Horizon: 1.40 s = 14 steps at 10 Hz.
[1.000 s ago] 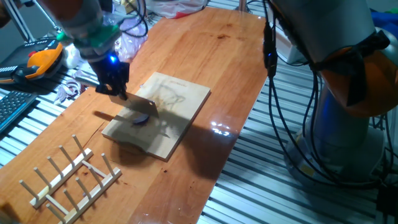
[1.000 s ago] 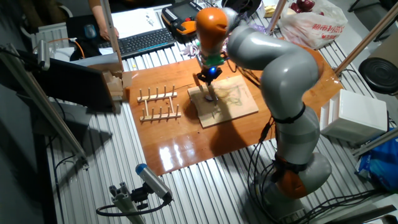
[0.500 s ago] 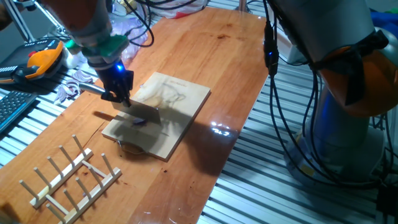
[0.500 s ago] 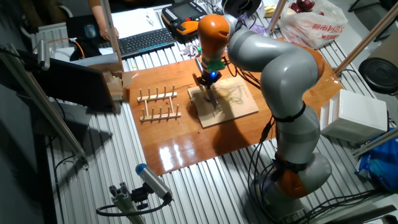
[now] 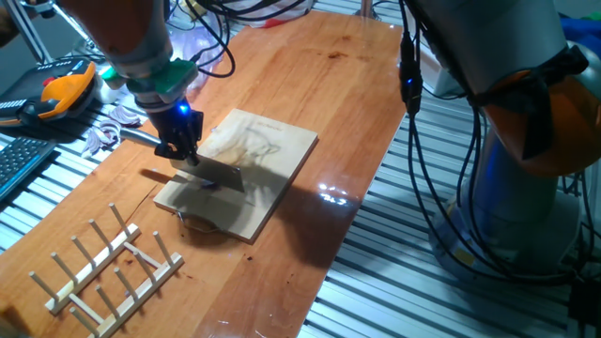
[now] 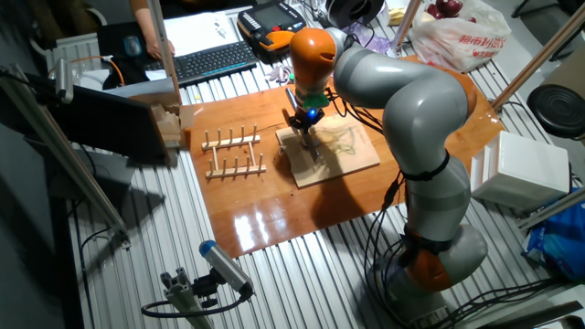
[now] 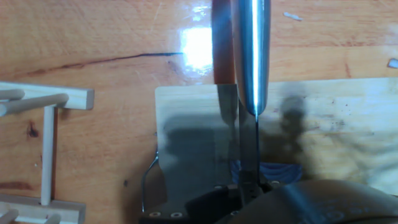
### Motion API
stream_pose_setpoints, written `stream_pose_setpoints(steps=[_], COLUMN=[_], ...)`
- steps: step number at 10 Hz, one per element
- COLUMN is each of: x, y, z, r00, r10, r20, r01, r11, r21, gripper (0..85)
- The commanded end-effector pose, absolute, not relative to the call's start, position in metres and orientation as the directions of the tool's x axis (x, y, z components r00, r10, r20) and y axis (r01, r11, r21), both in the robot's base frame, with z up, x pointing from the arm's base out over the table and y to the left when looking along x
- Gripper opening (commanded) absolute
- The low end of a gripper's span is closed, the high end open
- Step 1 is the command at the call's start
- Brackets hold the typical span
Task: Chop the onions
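Observation:
My gripper (image 5: 178, 150) is shut on a knife's blade, next to the handle, above the near-left part of the pale wooden cutting board (image 5: 272, 141). The flat steel knife blade (image 5: 219, 172) is still a little above the board, and only a sliver of the purple onions (image 5: 208, 184) shows under it. From the hand view I look down the blade's thin spine (image 7: 252, 56), with a patch of purple onion (image 7: 277, 170) beside it on the board (image 7: 342, 124). In the other fixed view the gripper (image 6: 303, 126) sits over the board's left end (image 6: 343, 146).
A wooden peg rack (image 5: 108, 272) lies on the table left of the board, also seen as the rack (image 6: 233, 153). An orange teach pendant (image 5: 61, 94), cables and a keyboard (image 6: 215, 59) sit beyond the table's edge. A plastic bag (image 6: 457, 37) rests at the far corner.
The gripper has shifted slightly to the right and downward with the knife. The blade has dropped closer to the onion, which showed more clearly a second ago.

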<state>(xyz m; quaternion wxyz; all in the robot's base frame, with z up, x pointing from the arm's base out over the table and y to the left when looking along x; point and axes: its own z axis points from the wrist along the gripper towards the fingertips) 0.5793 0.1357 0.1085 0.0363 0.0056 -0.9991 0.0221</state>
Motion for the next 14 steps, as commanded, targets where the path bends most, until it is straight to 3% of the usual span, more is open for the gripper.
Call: stream_pose_setpoints(steps=[1, 10, 14], x=[0.580, 0.583, 0.580], y=[0.136, 0.138, 0.141], z=[0.107, 0.084, 0.091], r00=[-0.998, -0.998, -0.998], r10=[-0.011, -0.011, -0.007], r20=[0.068, 0.066, 0.069], r01=[-0.014, -0.014, -0.010], r11=[0.999, 0.999, 0.999], r21=[-0.048, -0.044, -0.045], gripper=[0.0, 0.0, 0.0])
